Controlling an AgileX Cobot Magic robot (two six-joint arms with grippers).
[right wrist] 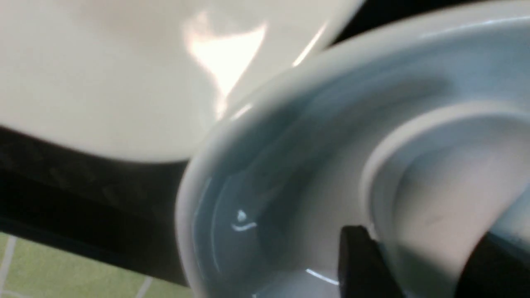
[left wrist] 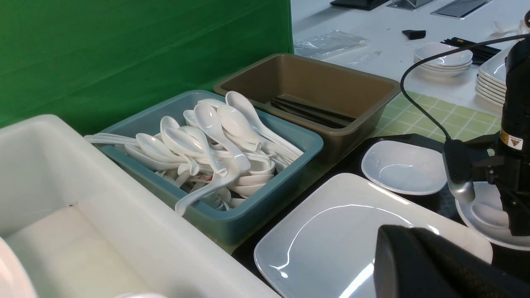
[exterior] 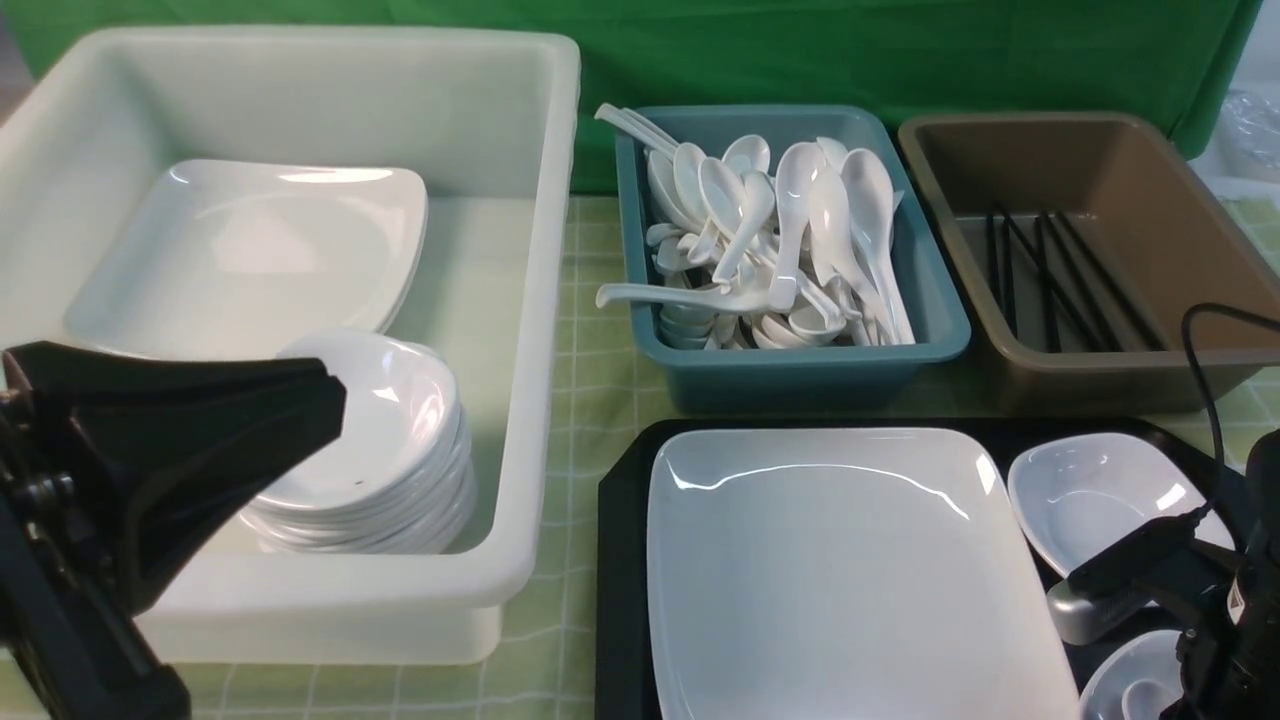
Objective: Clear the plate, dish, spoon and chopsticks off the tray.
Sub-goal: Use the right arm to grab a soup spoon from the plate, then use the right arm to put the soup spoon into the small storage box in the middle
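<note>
The black tray (exterior: 620, 560) holds the large white square plate (exterior: 840, 570) (left wrist: 331, 240). A small white dish (exterior: 1090, 495) sits at the tray's far right corner. A second dish (exterior: 1115, 670) (right wrist: 269, 186) lies nearer, with the white spoon (right wrist: 439, 178) (left wrist: 490, 213) inside it. My right gripper (right wrist: 426, 265) reaches down into that dish, its black fingers (right wrist: 360, 265) still open and closing around the spoon. My left gripper (exterior: 330, 400) (left wrist: 383, 236) hangs shut and empty over the white tub's near corner. No chopsticks show on the tray.
A big white tub (exterior: 520, 400) on the left holds a square plate and a stack of small dishes (exterior: 390, 470). Behind the tray stand a teal bin (exterior: 800, 360) full of white spoons and a brown bin (exterior: 1130, 370) with several black sticks (exterior: 1050, 280).
</note>
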